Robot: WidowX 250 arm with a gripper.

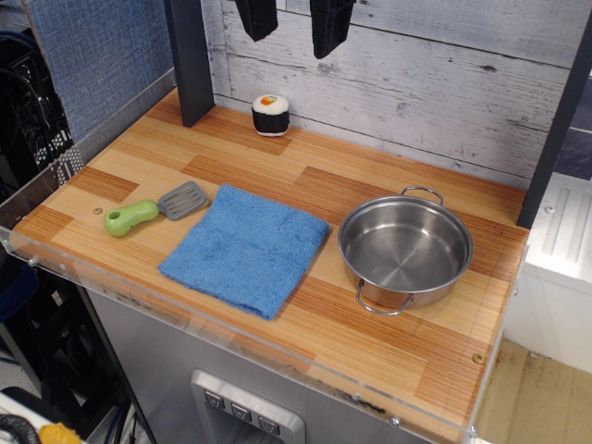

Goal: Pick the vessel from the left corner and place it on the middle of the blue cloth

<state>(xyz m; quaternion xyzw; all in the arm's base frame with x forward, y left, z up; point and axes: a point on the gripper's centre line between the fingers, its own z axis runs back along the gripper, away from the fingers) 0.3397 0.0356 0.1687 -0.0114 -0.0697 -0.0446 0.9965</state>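
Though cropped at top, tool prob. open, empty.

sushi roll toy, green-handled spatula

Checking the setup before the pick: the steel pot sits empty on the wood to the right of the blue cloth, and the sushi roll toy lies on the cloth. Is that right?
Not quite. The sushi roll toy is not on the blue cloth; it stands on the wooden counter by the back wall, apart from the cloth. The rest holds: the steel pot sits empty on the wood to the cloth's right. The observation.image view shows it.
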